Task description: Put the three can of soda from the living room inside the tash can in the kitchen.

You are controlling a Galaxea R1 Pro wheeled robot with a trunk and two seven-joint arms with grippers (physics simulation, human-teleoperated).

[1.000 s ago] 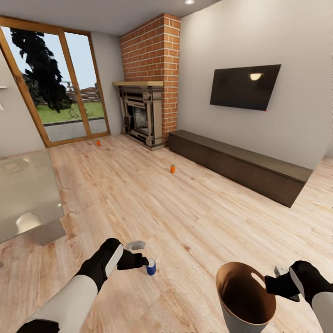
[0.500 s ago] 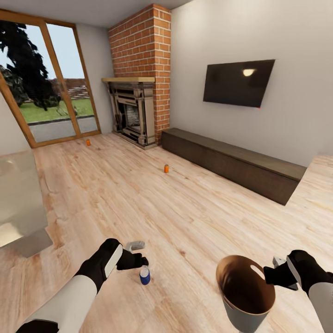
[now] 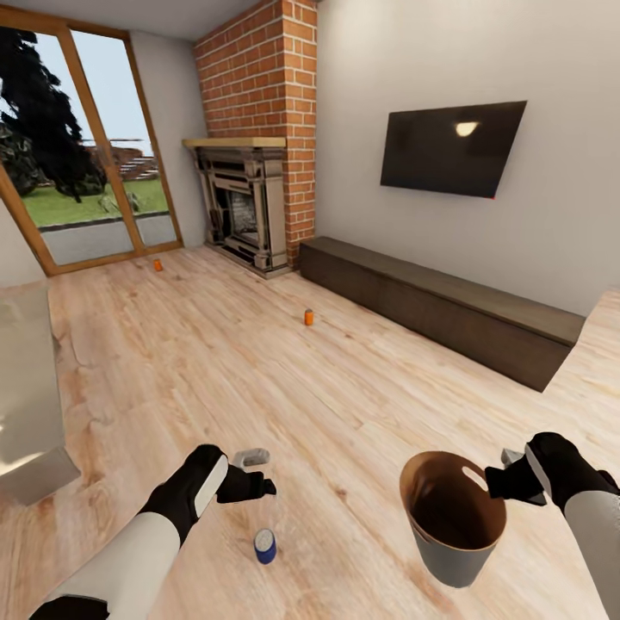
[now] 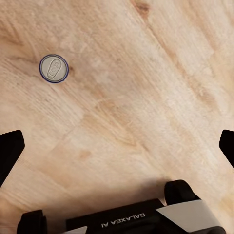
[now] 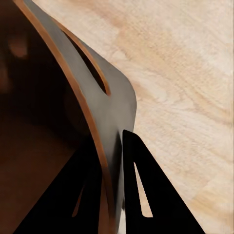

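Glass table (image 3: pixel 26 405) cut by left edge.

The robot's left arm, white-sleeved with a black wrist, is reaching forward and low, its black two-fingered left gripper (image 3: pixel 258 472) hanging with fingers spread wide and nothing between them. The matching right gripper (image 3: pixel 498 482) is pinching a rim, fingers closed on either side.

Blue can (image 3: pixel 265 546) with grey top, two orange cans (image 3: pixel 309 318) at 12 o'clock, pale grey bin (image 3: pixel 454 520) brown inside, light wood plank floor (image 3: pixel 344 405), red brick fireplace (image 3: pixel 258 129), black TV (image 3: pixel 451 148)
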